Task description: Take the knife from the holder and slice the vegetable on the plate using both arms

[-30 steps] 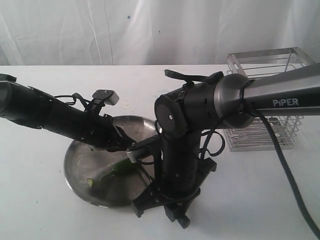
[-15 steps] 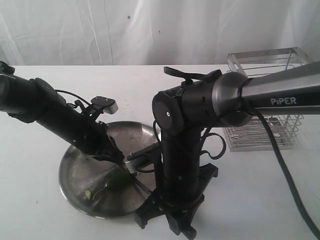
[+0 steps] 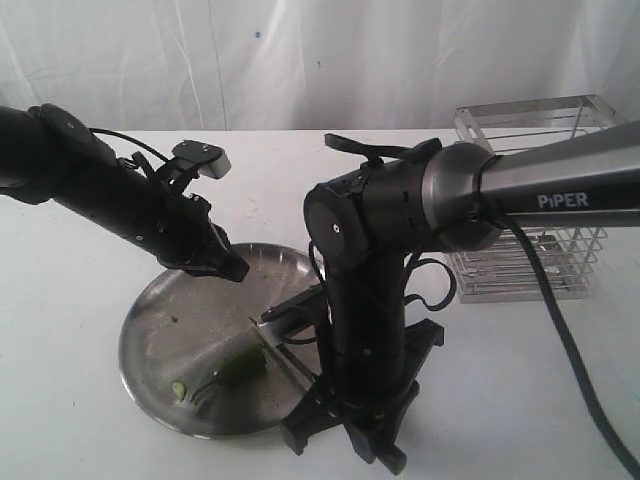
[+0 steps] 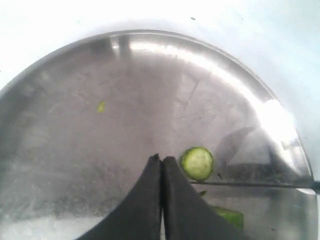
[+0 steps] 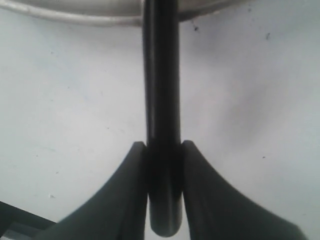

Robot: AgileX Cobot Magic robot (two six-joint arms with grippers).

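Left claw: pressed together, empty; lifts clear of vegetable, no longer pinning it to plate. Right claw: clamps knife handle, blade low beside vegetable. Suggests cut finished; loose slice nearby, re-pin needed for next.

One marking is legible: the word "PiPER", in white letters, on the grey tube section of the right arm; no other text can be read
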